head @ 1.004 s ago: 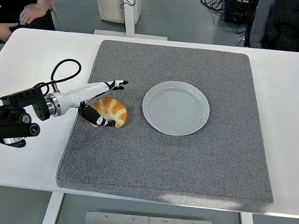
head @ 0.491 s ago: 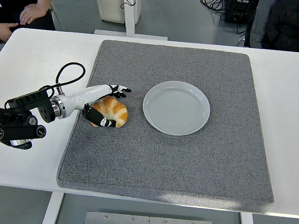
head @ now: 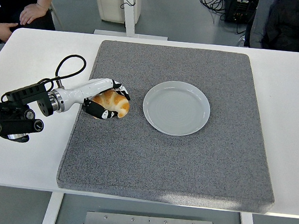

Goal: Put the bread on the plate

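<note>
The bread (head: pixel 113 103), a golden crescent-shaped roll, lies on the grey mat (head: pixel 166 161) just left of the plate (head: pixel 176 107), apart from its rim. The left robot hand (head: pixel 106 98) is wrapped around it: fingers curl over the top and far side, the thumb tucks under the near side, so the roll is held rather than merely touched.

To do this step well, the grip should probably firm up only enough to carry a soft, crushable roll, then lift straight up clear of the mat before travelling right toward the plate. The roll ought to come down near the plate's middle, low, so it neither rolls off nor knocks the rim. The fingers should release only once it rests there.

Counted: one bread, one plate, one mat, one robot hand in view; the right one does not show. The white bench (head: pixel 27 58) carries it all. Beyond the plate, at the bench's far left corner, a person's hand (head: pixel 31 13) rests.
</note>
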Robot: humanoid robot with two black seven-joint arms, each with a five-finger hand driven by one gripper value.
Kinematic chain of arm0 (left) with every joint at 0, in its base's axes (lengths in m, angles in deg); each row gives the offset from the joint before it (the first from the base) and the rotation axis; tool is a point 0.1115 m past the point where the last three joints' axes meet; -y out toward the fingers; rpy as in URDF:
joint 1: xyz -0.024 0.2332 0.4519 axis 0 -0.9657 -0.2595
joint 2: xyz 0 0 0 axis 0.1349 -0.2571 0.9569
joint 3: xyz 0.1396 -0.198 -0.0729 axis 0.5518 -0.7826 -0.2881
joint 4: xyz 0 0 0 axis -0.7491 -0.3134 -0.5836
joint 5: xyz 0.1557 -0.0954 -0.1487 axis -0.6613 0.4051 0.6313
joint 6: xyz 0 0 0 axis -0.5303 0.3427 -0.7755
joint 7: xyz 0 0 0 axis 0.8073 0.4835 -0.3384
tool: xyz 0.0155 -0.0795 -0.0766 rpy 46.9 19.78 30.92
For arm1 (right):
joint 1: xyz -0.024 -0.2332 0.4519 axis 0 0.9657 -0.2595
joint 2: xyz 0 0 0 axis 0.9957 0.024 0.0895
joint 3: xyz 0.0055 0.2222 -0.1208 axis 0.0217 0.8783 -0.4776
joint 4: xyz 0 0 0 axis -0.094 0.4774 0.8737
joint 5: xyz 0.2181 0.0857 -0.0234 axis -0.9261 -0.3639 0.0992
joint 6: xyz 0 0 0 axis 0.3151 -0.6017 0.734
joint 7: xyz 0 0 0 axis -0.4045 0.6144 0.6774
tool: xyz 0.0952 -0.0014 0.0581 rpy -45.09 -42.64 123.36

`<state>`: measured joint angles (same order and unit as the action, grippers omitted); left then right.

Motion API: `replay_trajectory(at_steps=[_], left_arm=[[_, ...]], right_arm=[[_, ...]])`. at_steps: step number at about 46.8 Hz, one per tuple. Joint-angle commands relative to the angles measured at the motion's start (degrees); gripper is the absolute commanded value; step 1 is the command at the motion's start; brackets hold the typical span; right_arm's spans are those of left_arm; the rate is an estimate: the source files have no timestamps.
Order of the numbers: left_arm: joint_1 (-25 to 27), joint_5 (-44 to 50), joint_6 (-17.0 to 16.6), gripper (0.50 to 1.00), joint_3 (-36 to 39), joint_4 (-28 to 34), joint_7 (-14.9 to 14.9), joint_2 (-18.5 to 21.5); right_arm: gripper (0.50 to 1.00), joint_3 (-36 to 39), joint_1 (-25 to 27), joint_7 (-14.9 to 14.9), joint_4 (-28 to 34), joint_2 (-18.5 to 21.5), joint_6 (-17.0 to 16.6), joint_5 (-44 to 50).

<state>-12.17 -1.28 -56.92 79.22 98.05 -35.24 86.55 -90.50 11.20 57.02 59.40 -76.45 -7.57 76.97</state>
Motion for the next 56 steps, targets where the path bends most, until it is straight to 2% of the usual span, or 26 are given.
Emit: replay_trajectory(at_steps=[1, 15, 30, 34, 41, 49, 56], left_arm=[[0.7, 0.0, 0.1, 0.500, 0.0, -0.5, 0.0, 0.0], [2.7, 0.0, 0.1, 0.500, -0.1, -0.5, 0.1, 0.7], [8.9, -3.5, 0.7, 0.500, 0.0, -0.5, 0.3, 6.7], [11.0, -3.5, 2.0, 0.500, 0.0, -0.5, 0.3, 7.5], [15.9, -3.5, 6.3, 0.500, -0.1, -0.5, 0.3, 9.0], [21.7, -3.3, 9.7, 0.500, -0.3, -0.7, 0.5, 8.6], [24.5, -3.2, 11.6, 0.500, -0.4, -2.8, 1.0, 7.5]], right_arm=[[1.000, 0.0, 0.0, 0.0, 0.0, 0.0, 0.0, 0.0], [1.000, 0.0, 0.0, 0.0, 0.0, 0.0, 0.0, 0.0], [1.000, -0.1, 0.0, 0.0, 0.0, 0.0, 0.0, 0.0], [1.000, -0.1, 0.0, 0.0, 0.0, 0.0, 0.0, 0.0], [1.000, -0.1, 0.0, 0.0, 0.0, 0.0, 0.0, 0.0], [1.000, -0.1, 0.0, 0.0, 0.0, 0.0, 0.0, 0.0], [1.000, -0.1, 0.0, 0.0, 0.0, 0.0, 0.0, 0.0]])
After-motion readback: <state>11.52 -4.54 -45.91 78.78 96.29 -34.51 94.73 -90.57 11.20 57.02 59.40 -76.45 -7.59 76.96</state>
